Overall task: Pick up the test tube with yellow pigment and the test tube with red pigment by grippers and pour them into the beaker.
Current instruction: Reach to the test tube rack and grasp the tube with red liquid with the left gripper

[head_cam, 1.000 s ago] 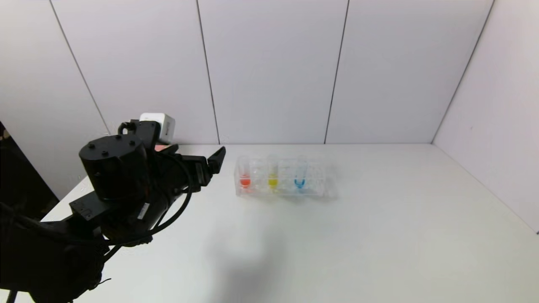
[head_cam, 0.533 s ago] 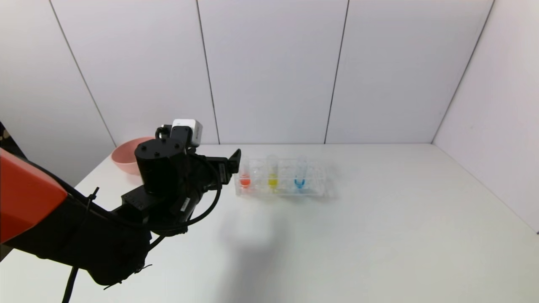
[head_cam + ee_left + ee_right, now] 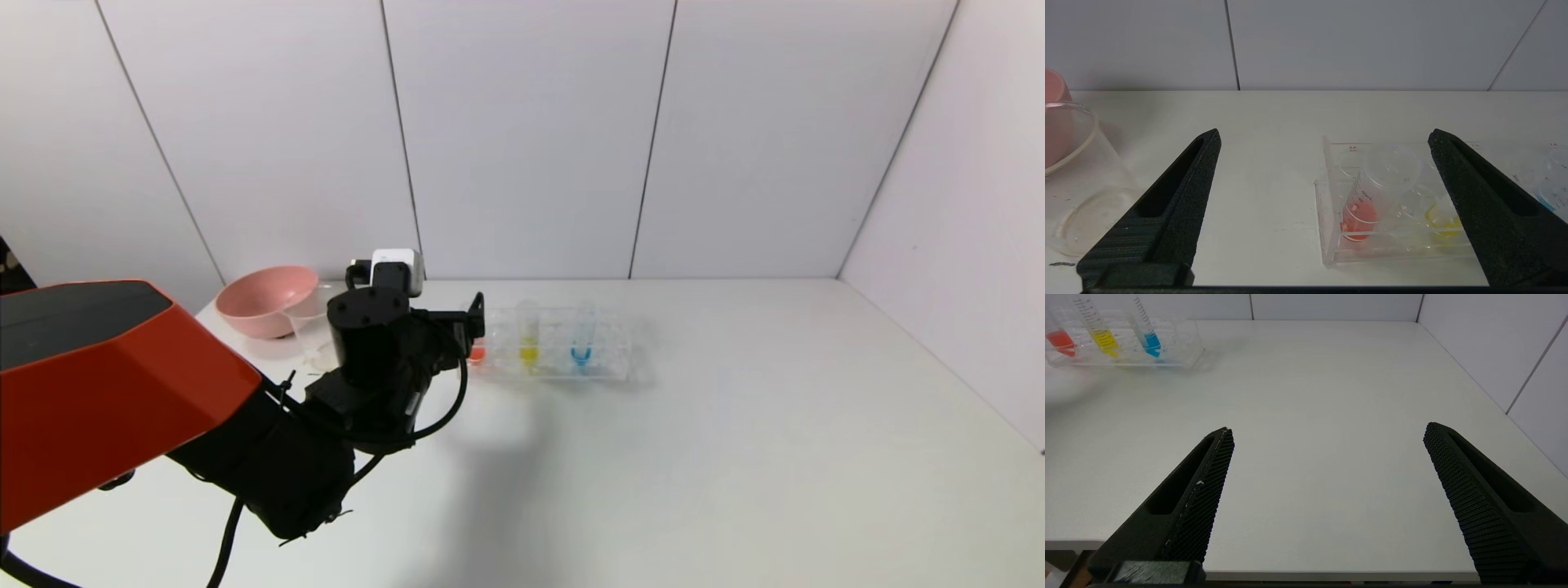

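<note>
1. Head view: the left gripper [image 3: 476, 314] sits at the left end of the clear rack [image 3: 620, 359], beside the red tube [image 3: 477, 353]. Its fingers are spread wide, holding nothing.
2. Left wrist view: the red tube [image 3: 1372, 202] stands between the spread fingers, untouched. The yellow tube [image 3: 1443, 220] is at its 3 o'clock, partly hidden by one finger.
3. Judgement: the reach for the first tube is in hand. The next move calls for centring on the red tube, then pinching it.
4. The beaker [image 3: 314, 327] stands at 9 o'clock of the rack, beside the pink bowl [image 3: 265, 298]. The rack wall and neighbouring tube crowd the grip.
5. The right gripper [image 3: 1327, 457] is parked at the table's [image 3: 1331, 396] near edge, fingers spread, with open room ahead.
</note>
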Tool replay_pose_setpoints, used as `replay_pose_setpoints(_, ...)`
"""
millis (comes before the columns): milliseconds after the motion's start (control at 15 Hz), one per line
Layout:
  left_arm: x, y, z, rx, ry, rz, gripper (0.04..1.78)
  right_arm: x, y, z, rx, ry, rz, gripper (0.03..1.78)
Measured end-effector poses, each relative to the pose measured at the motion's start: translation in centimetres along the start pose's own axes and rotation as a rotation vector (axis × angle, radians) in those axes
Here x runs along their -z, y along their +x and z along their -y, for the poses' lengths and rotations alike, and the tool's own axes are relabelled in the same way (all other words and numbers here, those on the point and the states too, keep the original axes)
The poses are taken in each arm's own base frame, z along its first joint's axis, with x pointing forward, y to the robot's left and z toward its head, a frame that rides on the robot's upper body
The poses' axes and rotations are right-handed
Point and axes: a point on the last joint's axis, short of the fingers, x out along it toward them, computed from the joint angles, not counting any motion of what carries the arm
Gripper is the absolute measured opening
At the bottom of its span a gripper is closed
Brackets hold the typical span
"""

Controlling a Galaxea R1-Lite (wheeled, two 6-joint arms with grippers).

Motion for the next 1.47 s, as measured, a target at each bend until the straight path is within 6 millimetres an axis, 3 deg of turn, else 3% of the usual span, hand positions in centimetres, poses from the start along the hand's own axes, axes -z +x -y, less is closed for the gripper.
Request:
replay_pose_setpoints(733, 2.6, 2.6, 1.8, -0.078, 0.019, 0.014, 1.77, 0.0, 0.0, 0.0, 0.000, 0.000, 0.000, 1.70)
replay_pose_setpoints(1467, 4.0, 4.0, 2.2, -0.094, 0.026, 0.006, 1.77, 0.0, 0.0, 0.0, 0.000, 0.000, 0.000, 1.70)
